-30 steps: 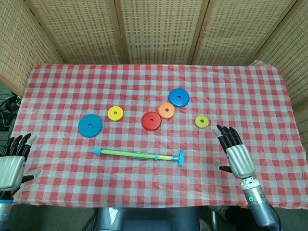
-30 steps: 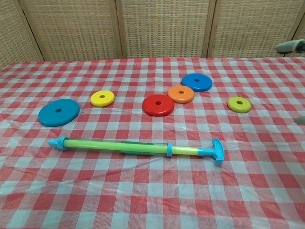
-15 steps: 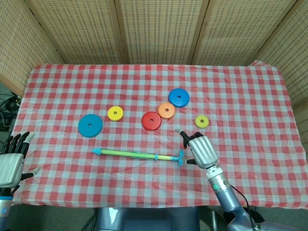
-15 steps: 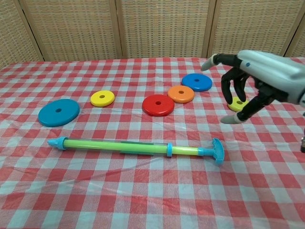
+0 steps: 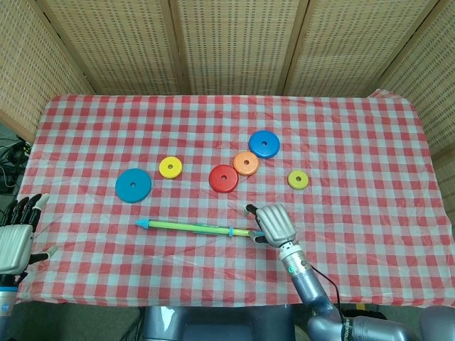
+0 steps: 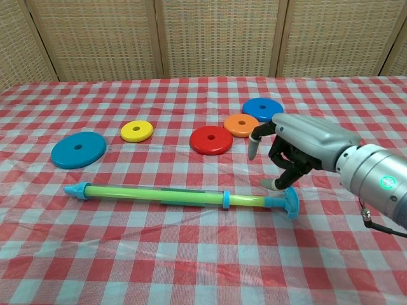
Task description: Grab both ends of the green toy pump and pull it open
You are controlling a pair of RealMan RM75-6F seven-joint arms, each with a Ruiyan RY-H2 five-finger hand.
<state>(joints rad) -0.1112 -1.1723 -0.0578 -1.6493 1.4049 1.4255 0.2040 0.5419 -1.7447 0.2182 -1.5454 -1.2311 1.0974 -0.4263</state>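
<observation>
Silver right hand point(image 6: 299, 149), black fingers point(image 6: 282, 159), green-lit wrist.

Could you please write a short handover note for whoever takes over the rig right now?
Right hand: fingers apart, holding nothing, poised over the blue T-handle end of the green plastic toy pump; contact cannot be confirmed.
Left hand: open at the table's near-left edge, far from the pump's blue nozzle tip.
The pump lies flat on the red-checked tablecloth, apparently not yet extended, in front of the coloured discs.
Done: right hand brought to the handle.
Left: grip the handle, bring the left hand to the nozzle end, grip, pull apart.
</observation>
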